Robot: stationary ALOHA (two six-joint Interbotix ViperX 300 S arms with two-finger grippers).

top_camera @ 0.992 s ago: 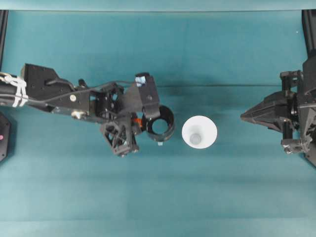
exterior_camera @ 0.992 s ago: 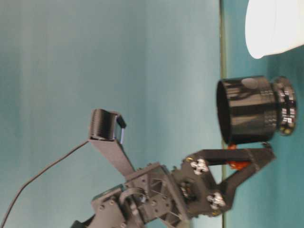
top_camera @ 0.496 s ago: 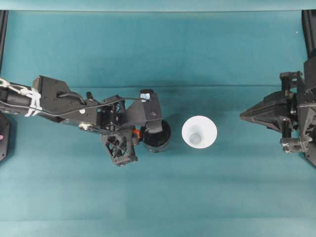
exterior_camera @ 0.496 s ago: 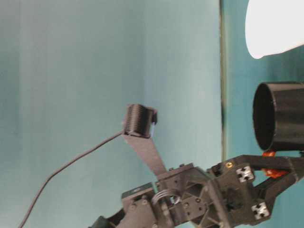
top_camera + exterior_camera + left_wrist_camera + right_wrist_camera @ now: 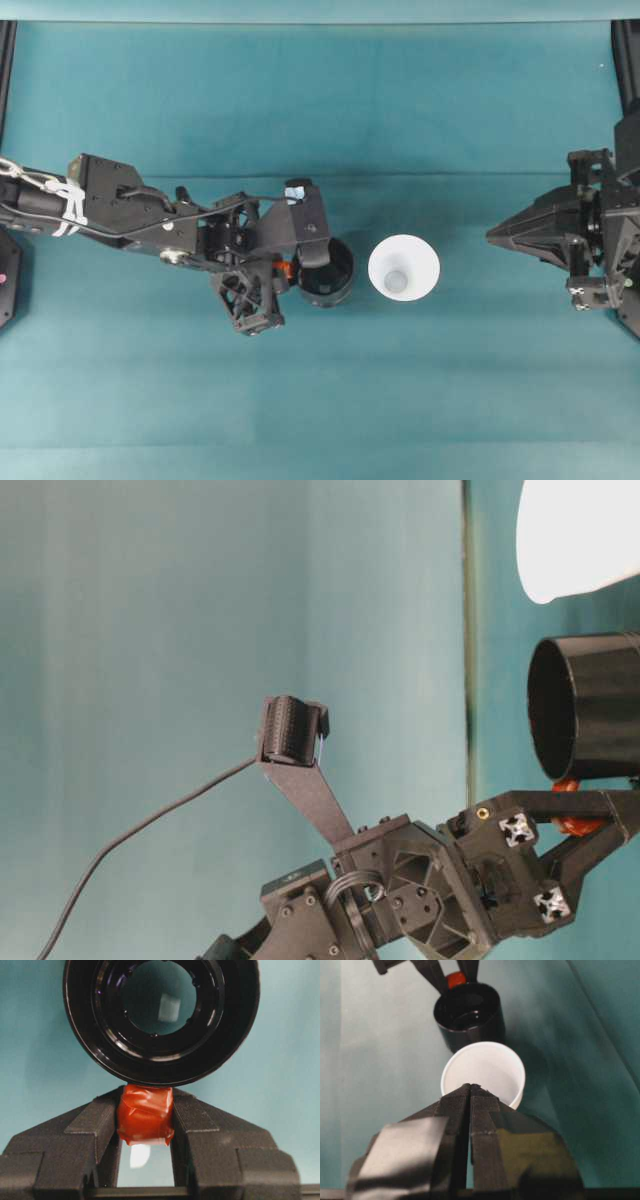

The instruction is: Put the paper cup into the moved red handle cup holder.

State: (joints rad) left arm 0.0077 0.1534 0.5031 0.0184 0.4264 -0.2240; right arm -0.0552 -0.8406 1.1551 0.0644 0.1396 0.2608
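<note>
The white paper cup (image 5: 403,267) stands upright on the teal table, mouth up, also seen as paper cup (image 5: 485,1067) and paper cup (image 5: 575,535). Just left of it, a small gap apart, is the black red handle cup holder (image 5: 327,272), upright with its open top up. My left gripper (image 5: 288,269) is shut on its red handle (image 5: 145,1112), with the fingers (image 5: 100,1122) on either side and the holder (image 5: 160,1067) just beyond them. My right gripper (image 5: 495,236) is shut and holds nothing, pointing at the cup from the right, well apart; its tip (image 5: 470,1087) lines up with the cup and holder (image 5: 467,1015).
The teal table (image 5: 320,400) spreads open in front of and behind the two cups. A seam (image 5: 450,175) runs across the cloth behind them. Black frame posts (image 5: 625,60) stand at the far corners.
The left gripper brought the holder down from a raised, tilted pose to upright, then nudged it slightly toward the paper cup. The right arm and the cup stayed still.
</note>
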